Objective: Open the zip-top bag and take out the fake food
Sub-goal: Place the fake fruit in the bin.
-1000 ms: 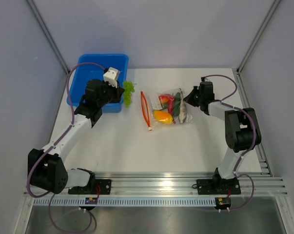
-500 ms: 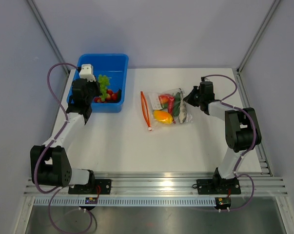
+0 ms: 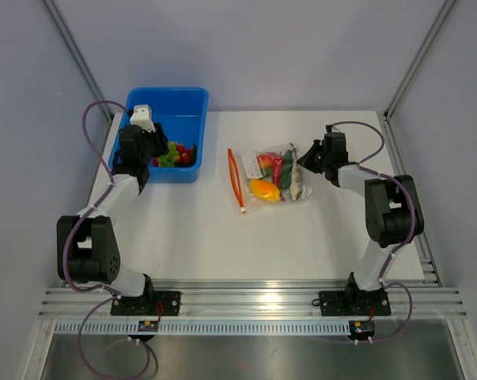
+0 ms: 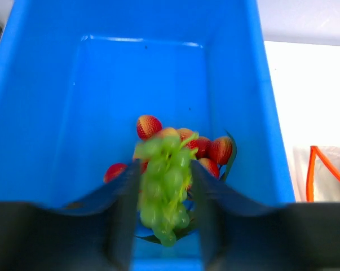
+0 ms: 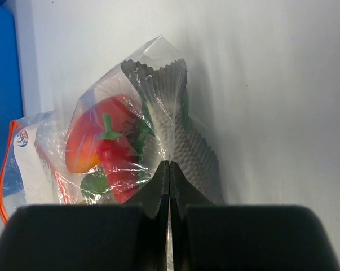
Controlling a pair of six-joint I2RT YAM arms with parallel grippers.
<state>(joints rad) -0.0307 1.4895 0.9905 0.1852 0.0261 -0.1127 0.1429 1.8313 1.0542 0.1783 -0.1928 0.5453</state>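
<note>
Clear, crinkly plastic zip-top bag with an orange-red zip strip lies flat on the white table, directly ahead of the right gripper. That gripper is clenched, its jaws pressed together on the bag's crimped edge nearest to it. The zip strip runs along the bag's far end from it. Inside the bag, just beyond the fingertips, is a red plastic toy piece with a green stalk; farther off is a yellow-orange toy pepper.

The left gripper hangs above the blue plastic tub, well apart from the bag. Its jaws stand parted, released. A bunch of green plastic toy grapes, blurred, sits between the two fingers; contact with either cannot be determined. Beneath it, on the tub floor, lie red toy strawberries.
</note>
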